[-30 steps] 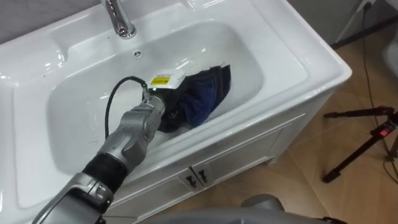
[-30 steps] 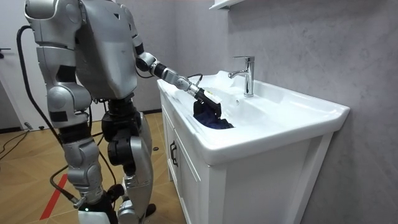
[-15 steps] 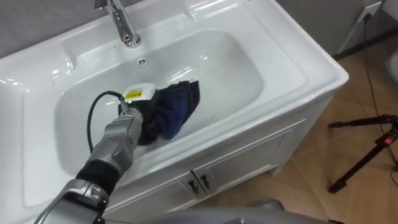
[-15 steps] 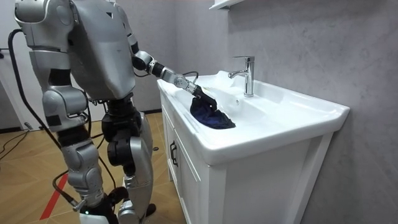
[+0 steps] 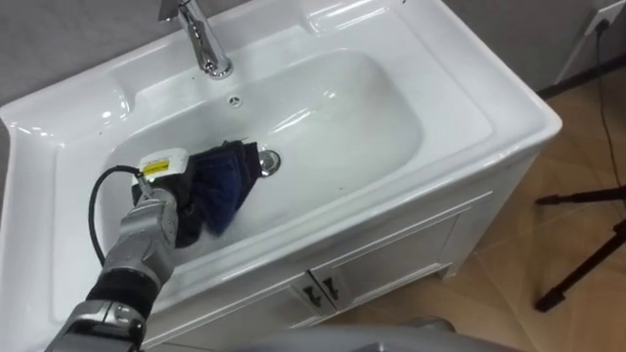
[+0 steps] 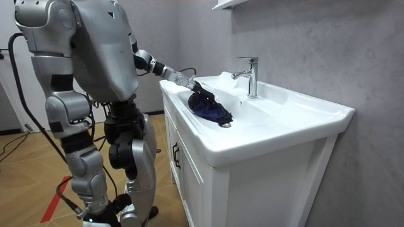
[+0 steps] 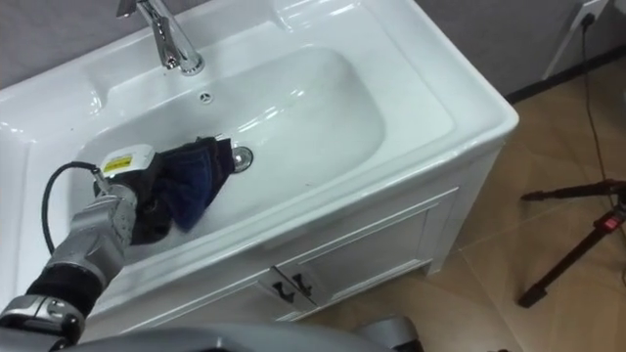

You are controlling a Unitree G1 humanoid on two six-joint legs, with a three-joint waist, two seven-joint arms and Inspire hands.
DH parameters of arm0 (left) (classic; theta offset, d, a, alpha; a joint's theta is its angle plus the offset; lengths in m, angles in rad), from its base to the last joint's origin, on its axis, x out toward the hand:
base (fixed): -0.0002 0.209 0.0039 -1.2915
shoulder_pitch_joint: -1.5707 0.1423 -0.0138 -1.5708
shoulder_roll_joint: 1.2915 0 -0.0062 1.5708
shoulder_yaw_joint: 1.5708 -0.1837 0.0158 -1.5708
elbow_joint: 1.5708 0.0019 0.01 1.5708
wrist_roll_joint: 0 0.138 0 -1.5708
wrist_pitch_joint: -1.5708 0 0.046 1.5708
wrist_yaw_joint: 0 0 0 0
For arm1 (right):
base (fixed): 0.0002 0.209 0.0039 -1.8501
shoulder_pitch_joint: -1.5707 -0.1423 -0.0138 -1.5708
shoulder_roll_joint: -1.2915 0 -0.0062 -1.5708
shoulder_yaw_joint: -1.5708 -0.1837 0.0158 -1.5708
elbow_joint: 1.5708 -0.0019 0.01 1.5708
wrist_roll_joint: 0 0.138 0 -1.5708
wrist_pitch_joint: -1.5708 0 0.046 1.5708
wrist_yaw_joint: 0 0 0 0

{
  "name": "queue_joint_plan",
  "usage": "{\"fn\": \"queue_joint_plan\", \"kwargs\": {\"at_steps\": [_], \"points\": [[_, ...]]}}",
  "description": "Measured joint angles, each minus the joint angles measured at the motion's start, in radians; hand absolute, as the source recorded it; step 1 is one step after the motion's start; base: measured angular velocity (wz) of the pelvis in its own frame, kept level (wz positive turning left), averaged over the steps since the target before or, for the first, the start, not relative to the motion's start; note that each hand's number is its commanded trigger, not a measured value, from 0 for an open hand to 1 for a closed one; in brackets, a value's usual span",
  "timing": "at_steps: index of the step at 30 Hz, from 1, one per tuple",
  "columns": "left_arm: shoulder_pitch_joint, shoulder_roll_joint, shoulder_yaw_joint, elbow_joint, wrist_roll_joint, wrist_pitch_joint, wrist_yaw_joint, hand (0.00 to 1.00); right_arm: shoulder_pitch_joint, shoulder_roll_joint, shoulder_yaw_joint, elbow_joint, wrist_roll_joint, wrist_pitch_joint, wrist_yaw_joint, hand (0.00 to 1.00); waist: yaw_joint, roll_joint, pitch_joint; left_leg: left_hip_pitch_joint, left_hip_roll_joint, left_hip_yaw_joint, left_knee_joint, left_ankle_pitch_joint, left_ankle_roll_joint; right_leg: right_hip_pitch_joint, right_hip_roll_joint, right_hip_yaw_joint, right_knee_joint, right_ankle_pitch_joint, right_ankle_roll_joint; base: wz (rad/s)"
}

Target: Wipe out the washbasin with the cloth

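Dragged along the bowl toward the robot's left over the last second, the crumpled dark blue cloth [image 5: 225, 179] now lies in the left part of the white ceramic basin [image 5: 460, 112], and the round metal drain [image 5: 268, 162] it covered before is bare. The cloth's long axis runs slantwise from the near left wall up toward the middle, its loose end pointing at the drain and lying just beside it. The left hand [image 5: 176, 213] has its fingers closed round the bunched near end, with the arm reaching in over the front rim. Behind stands the chrome faucet [image 5: 206, 44]. Below the basin is a white two-door cabinet [image 5: 391, 259]. From the room view, the robot stands in front of the cabinet, its right hand [image 6: 93, 198] hanging at its side.
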Motion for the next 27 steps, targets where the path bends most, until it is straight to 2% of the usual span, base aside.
{"fn": "queue_joint_plan", "kwargs": {"at_steps": [5, 9, 14, 15, 19, 21, 24, 26, 27], "points": [[0.010, 0.000, 0.031, 0.001, 0.000, 0.000, 0.026, 1.00, -0.014, 0.001, -0.003, 0.002, -0.062, 0.015, -0.009, 0.00, 0.024, -0.001, -0.0017, -0.003, 0.008, -0.001, 0.004, 0.001, -0.001, -0.006, 0.007, -0.001, 0.008, -0.006, -0.011, -0.03], [0.036, 0.000, 0.031, 0.000, 0.000, 0.000, 0.070, 1.00, -0.020, 0.000, -0.004, 0.004, -0.067, 0.023, -0.017, 0.00, 0.031, -0.002, -0.0102, -0.002, 0.015, -0.002, 0.005, 0.004, -0.007, 0.000, 0.014, -0.004, 0.010, -0.009, -0.020, 0.00], [0.042, -0.003, 0.031, 0.001, 0.000, 0.000, 0.101, 1.00, -0.020, 0.001, -0.004, -0.003, -0.060, 0.034, -0.027, 0.00, 0.049, -0.008, -0.0129, 0.002, 0.024, -0.006, 0.004, 0.007, -0.012, 0.005, 0.022, -0.015, 0.010, -0.013, -0.031, 0.04], [0.042, -0.003, 0.032, 0.001, 0.000, 0.000, 0.103, 1.00, -0.020, 0.003, -0.002, -0.003, -0.056, 0.039, -0.039, 0.00, 0.052, -0.012, -0.0153, 0.004, 0.025, -0.010, 0.003, 0.009, -0.015, 0.008, 0.023, -0.018, 0.010, -0.015, -0.034, 0.00], [0.052, -0.006, 0.041, 0.001, -0.003, 0.000, 0.128, 1.00, -0.015, 0.003, -0.002, -0.017, -0.010, 0.041, -0.069, 0.00, 0.065, -0.027, -0.0152, 0.022, 0.028, -0.012, -0.002, 0.011, -0.019, 0.024, 0.027, -0.015, 0.005, -0.018, -0.039, -0.03], [0.052, -0.019, 0.043, 0.002, -0.005, 0.000, 0.163, 1.00, -0.012, 0.004, -0.002, -0.031, 0.035, 0.039, -0.084, 0.00, 0.082, -0.032, -0.0144, 0.027, 0.028, -0.026, -0.011, 0.011, -0.019, 0.025, 0.031, -0.015, 0.005, -0.019, -0.040, 0.02], [0.053, -0.024, 0.044, 0.002, -0.052, -0.002, 0.204, 1.00, -0.014, 0.007, 0.005, -0.034, 0.112, 0.017, -0.085, 0.00, 0.094, -0.042, -0.0137, 0.029, 0.029, -0.030, -0.013, 0.011, -0.020, 0.024, 0.032, -0.016, 0.000, -0.019, -0.040, 0.03], [0.047, -0.023, 0.055, 0.002, -0.134, -0.008, 0.218, 1.00, -0.009, 0.007, 0.035, -0.049, 0.158, 0.007, -0.086, 0.00, 0.098, -0.045, -0.0126, 0.021, 0.029, -0.030, -0.012, 0.010, -0.022, 0.020, 0.031, -0.018, 0.000, -0.019, -0.040, 0.05], [0.042, -0.023, 0.080, 0.005, -0.185, -0.023, 0.223, 1.00, -0.009, 0.012, 0.039, -0.052, 0.182, -0.001, -0.085, 0.00, 0.099, -0.049, -0.0111, 0.013, 0.029, -0.033, -0.010, 0.009, -0.023, 0.019, 0.030, -0.026, -0.002, -0.020, -0.040, 0.14]]}}
